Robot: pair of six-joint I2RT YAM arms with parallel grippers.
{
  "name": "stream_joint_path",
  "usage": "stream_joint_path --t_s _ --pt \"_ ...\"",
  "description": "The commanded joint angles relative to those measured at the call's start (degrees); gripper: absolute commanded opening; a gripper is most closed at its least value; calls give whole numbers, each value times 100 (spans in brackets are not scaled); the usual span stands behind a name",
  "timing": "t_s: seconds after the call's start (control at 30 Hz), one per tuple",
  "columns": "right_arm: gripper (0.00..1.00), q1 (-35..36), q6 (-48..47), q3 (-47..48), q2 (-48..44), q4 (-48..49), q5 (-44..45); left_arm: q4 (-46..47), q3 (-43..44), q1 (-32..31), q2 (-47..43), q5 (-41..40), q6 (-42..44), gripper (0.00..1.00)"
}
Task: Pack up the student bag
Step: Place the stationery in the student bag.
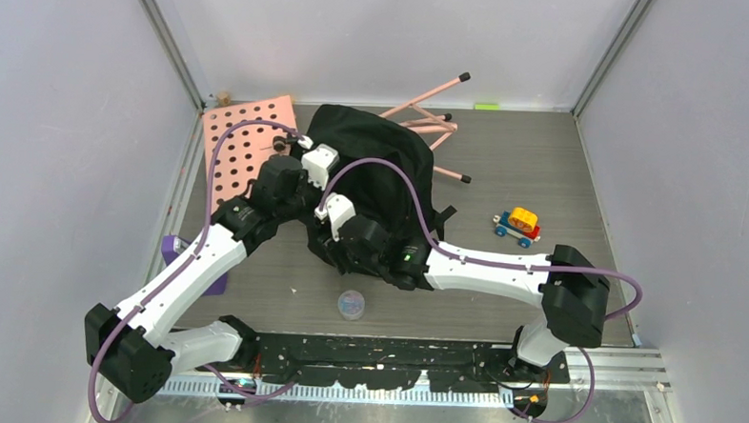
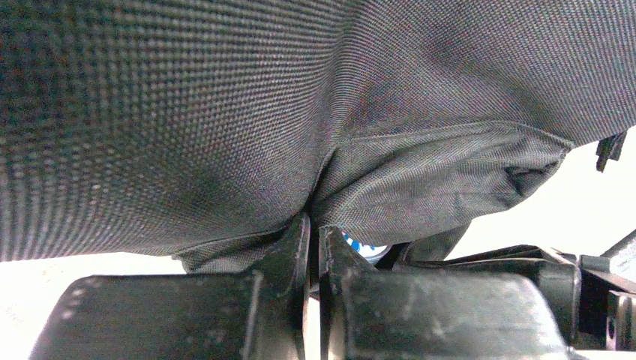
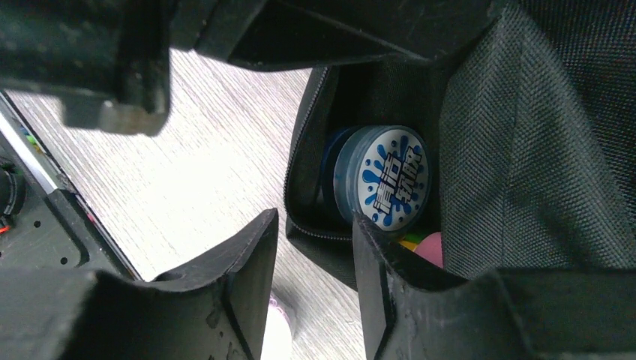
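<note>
Two grippers in play, one bag. One large black soft fabric backpack, slumped mid-table, right up against both grippers.

On the left gripper: clamped tight on a fold of the backpack's weave, cloth bulging straight above the fingertips.

On the right gripper: jaws partway apart, zipped rim of the backpack's mouth sitting between them, resting against one finger, not squeezed. Just beyond those fingertips, inside the mouth: one round blue tub with a white, blue-splashed lid, on edge. Something pink and yellow under it, too little showing to name.

On the near side of the right gripper, out on the table: one clear round tub. Well off to its right: one small toy vehicle, red, yellow and blue. Beyond both grippers: one pink tubular frame. Outward of the left gripper: one pink pegboard. Nearer that arm: one purple block.

Underneath, grey wood-grain tabletop. All around, plain pale walls with metal corner posts.
</note>
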Motion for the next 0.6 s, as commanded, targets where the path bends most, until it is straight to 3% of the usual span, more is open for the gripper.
stream_joint_path --t_s 0.0,0.17,0.4,0.57 --pt "46 58 -314 57 220 10 -199 540 204 -83 -151 113 -95 0" --pt "48 234 -235 -305 -135 479 44 459 240 -83 -146 -54 -28 0" --pt "67 234 -242 -1085 -661 1200 618 442 192 -83 -441 -146 239 0" --pt "65 185 -703 -1050 -613 1153 651 375 170 -7 -662 246 69 0"
